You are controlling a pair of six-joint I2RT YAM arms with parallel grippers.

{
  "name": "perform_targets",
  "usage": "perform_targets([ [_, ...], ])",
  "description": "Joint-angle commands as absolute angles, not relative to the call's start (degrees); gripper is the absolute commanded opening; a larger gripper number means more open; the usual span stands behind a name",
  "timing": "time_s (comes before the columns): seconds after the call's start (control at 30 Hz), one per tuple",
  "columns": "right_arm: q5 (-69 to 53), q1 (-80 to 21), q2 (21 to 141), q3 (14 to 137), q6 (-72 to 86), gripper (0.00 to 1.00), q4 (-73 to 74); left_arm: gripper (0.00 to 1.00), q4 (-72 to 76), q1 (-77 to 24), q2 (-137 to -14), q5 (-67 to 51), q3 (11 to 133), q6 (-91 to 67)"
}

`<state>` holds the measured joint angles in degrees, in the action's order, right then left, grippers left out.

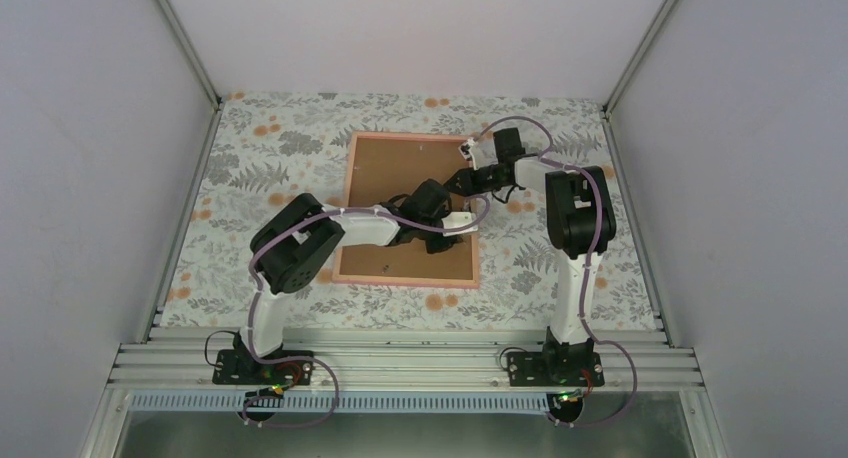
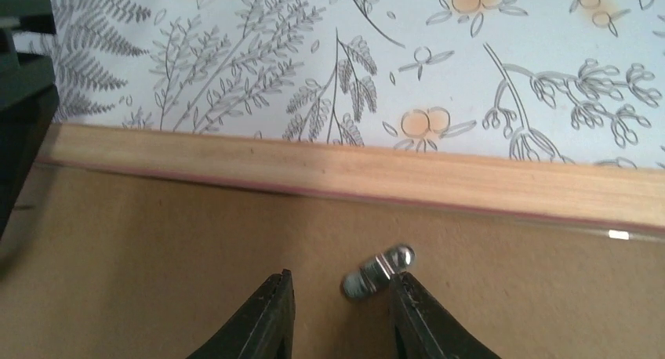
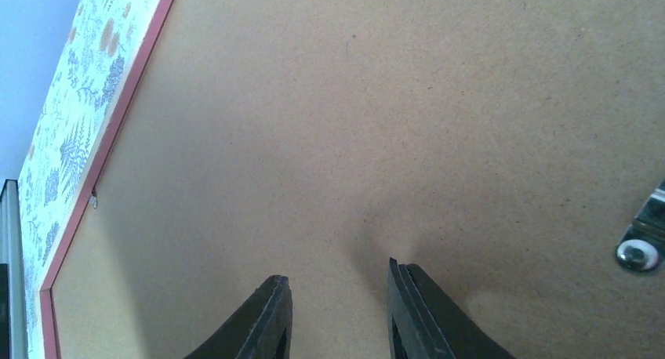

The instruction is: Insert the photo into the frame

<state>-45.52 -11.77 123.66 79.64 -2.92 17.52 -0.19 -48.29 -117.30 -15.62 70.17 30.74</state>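
Observation:
The frame point(image 1: 400, 278) lies flat on the table, a thin pink rim around a brown backing board point(image 1: 395, 178). The photo is hidden. My left gripper point(image 1: 462, 230) is low over the board near the frame's right rail point(image 2: 353, 175). It is open point(image 2: 343, 284), and its right fingertip point(image 2: 408, 288) touches a small metal clip point(image 2: 379, 271) on the board. My right gripper point(image 1: 458, 181) is open point(image 3: 339, 273) and empty, just above the bare board point(image 3: 353, 124), with the pink rim point(image 3: 118, 116) to its left.
The floral tablecloth point(image 1: 270, 158) surrounds the frame. Another metal clip point(image 3: 643, 237) sits at the right edge of the right wrist view. A black part of the other arm point(image 2: 19, 100) is at the left of the left wrist view. Grey walls enclose the table.

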Motion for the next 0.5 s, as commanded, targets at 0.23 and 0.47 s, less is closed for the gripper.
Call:
perform_targets([
  [0.23,-42.28,-12.01,127.03,75.98,-2.1,0.32,19.65,0.3,-1.14,-49.4,-123.6,-13.54,74.77,29.03],
  [0.47,-42.36,-12.0,127.07,75.8,-1.98,0.32,19.38,0.29,-1.68,-49.57,-124.16,-15.58,75.07,29.22],
])
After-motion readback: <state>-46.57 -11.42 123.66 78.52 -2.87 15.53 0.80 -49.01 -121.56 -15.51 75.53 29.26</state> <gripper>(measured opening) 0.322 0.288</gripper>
